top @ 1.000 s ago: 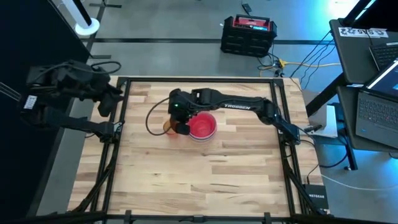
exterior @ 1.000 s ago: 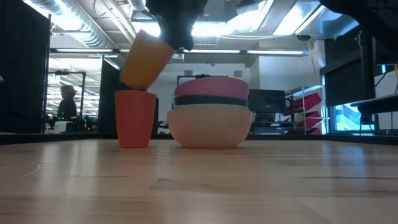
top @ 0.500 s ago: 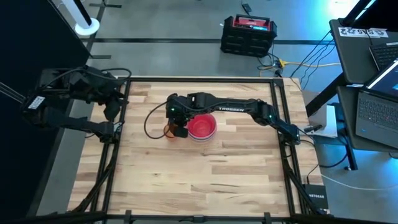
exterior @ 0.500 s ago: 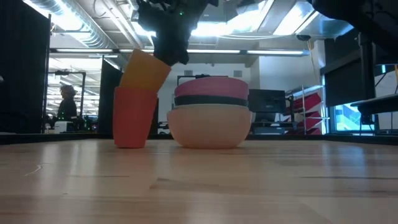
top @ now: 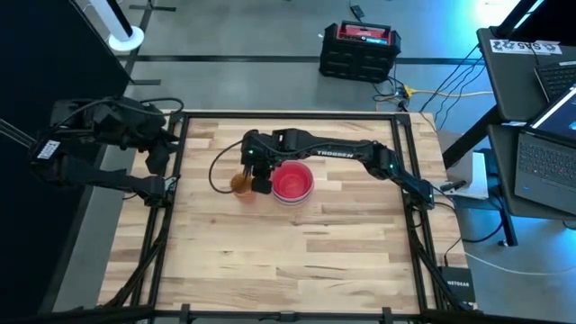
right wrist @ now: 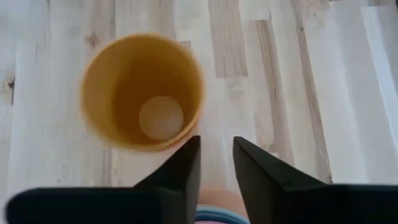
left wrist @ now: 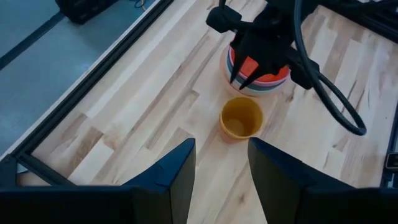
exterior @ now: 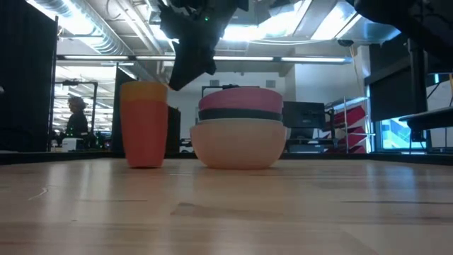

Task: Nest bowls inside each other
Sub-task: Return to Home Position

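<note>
A small orange cup stands upright, nested in a taller red one that rests by its base on the table. It shows from above as an orange cup. Beside it is a stack of bowls: peach at the bottom, a teal band, pink above. My right gripper hovers just over the orange cup's rim, open, nothing between its fingers. My left gripper is open, raised at the table's far left corner.
The bare wooden tabletop spreads toward the near edge. A black frame rail borders the table. A black and red case sits on the floor beyond the far edge.
My right gripper has lowered the tilted orange cup into the red one and let go. The orange cup now stands upright inside it, and the gripper's fingers are clear above its rim. The red cup has slid slightly along the table.
</note>
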